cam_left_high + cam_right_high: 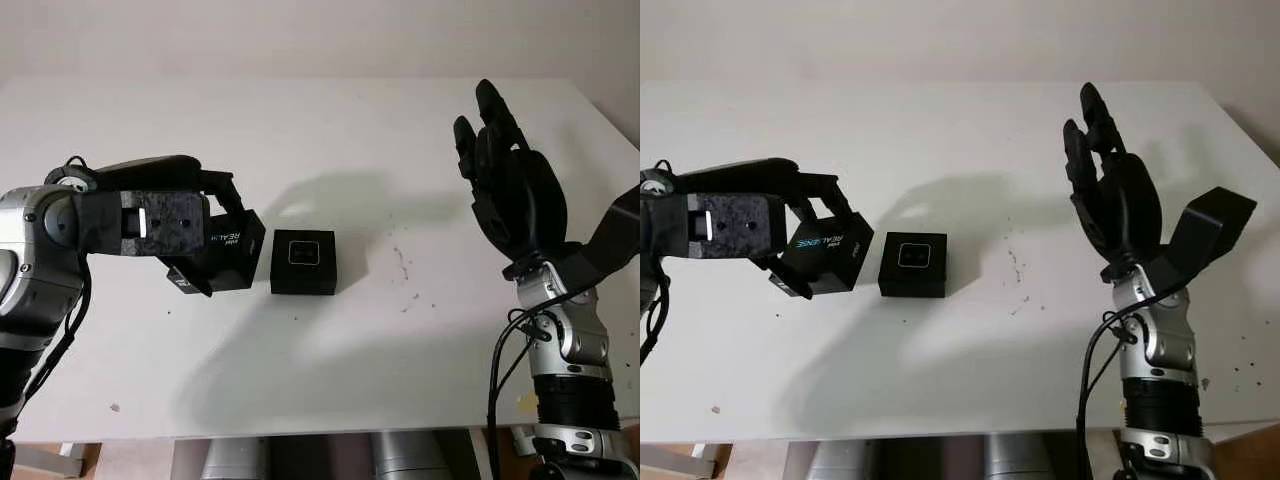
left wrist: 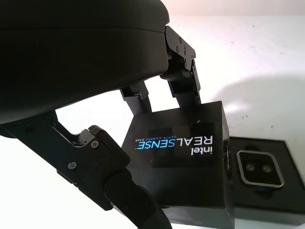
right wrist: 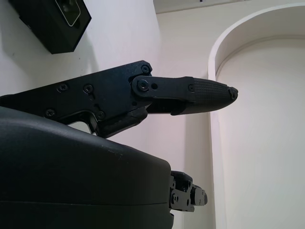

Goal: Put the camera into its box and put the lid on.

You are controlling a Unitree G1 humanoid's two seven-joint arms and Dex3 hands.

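Just beside the open black square box [image 1: 304,262] with the camera [image 1: 304,253] seated inside, on the left hand's [image 1: 160,224] side: black RealSense-printed lid [image 1: 226,250] clamped in its fingers [image 2: 183,76], tilted; right hand [image 1: 510,180] raised well apart, open, holding nothing

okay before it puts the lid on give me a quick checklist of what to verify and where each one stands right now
1. Camera seated in the open box: ok, it sits in the middle of the box.
2. Lid held: ok, the left hand has its fingers closed on it.
3. Lid lined up over the box: not ok, it is tilted and beside the box on the left hand's side.
4. Lid's open side facing down: cannot tell; only its printed face is visible.
5. Right hand out of the way: ok, open and raised well to the box's other side.
6. Table around the box free of obstacles: ok.
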